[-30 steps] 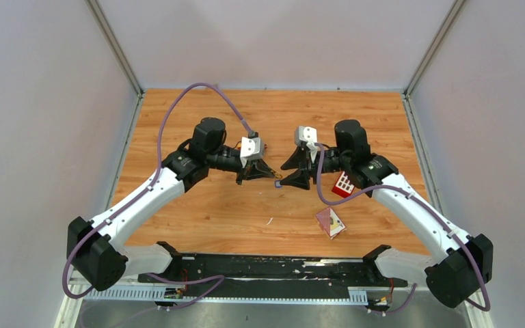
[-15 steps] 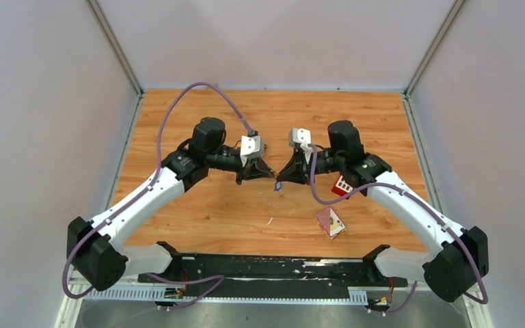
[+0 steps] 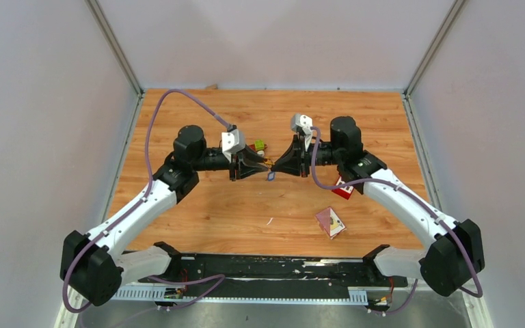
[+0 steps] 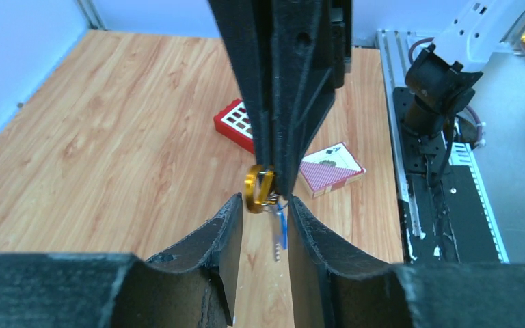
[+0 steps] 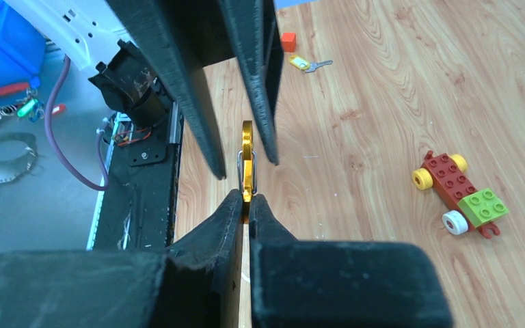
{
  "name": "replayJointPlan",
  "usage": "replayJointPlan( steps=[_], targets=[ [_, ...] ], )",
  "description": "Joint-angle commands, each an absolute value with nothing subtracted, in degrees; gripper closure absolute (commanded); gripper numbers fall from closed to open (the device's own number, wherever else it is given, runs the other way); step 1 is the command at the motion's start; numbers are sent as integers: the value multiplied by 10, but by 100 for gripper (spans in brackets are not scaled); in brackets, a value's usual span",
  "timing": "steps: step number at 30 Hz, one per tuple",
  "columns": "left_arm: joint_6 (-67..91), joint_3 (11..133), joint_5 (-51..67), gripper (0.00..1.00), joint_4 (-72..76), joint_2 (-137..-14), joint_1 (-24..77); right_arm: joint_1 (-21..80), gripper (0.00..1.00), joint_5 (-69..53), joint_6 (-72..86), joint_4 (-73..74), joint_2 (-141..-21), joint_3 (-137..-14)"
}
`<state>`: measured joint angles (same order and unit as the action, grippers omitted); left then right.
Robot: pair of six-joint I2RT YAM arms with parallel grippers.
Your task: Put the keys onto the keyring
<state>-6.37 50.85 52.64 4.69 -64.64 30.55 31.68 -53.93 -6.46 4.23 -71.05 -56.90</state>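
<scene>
The gold keyring [image 5: 247, 164] is pinched edge-on in my right gripper [image 5: 246, 198], held above the table. In the left wrist view the keyring [image 4: 258, 191] shows with the blue-headed key [image 4: 281, 229] hanging below it. My left gripper [image 4: 265, 201] is open, its fingers on either side of the ring and key without gripping them. In the top view both grippers meet tip to tip at mid-table, left [image 3: 263, 166] and right [image 3: 278, 167], with the blue key [image 3: 271, 176] dangling between them. The yellow-headed key [image 5: 304, 64] lies loose on the wood.
A red-and-green toy car [image 5: 461, 195] sits on the table behind the left gripper [image 3: 260, 145]. A red block with white squares [image 4: 236, 123] and a playing-card box [image 3: 331, 222] lie to the right. A small orange cube [image 5: 287, 41] lies near the yellow key.
The right gripper closed in on the left one. Both then shifted left and farther from the bases, with the ring and blue key between them. The toy car has come into view.
</scene>
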Motion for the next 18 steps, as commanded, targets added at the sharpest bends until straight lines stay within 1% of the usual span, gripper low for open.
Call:
replayJointPlan(
  steps=[1, 6, 12, 18],
  targets=[
    [37, 471, 548, 63, 216, -630, 304, 310, 100, -565, 23, -50, -719, -559],
    [73, 448, 552, 66, 274, -635, 304, 307, 100, -565, 30, -58, -720, -555],
    [88, 443, 548, 72, 292, -635, 304, 307, 100, -571, 32, -65, -722, -550],
    [91, 440, 550, 84, 294, -633, 304, 305, 100, -572, 33, -69, -722, -547]
  ],
)
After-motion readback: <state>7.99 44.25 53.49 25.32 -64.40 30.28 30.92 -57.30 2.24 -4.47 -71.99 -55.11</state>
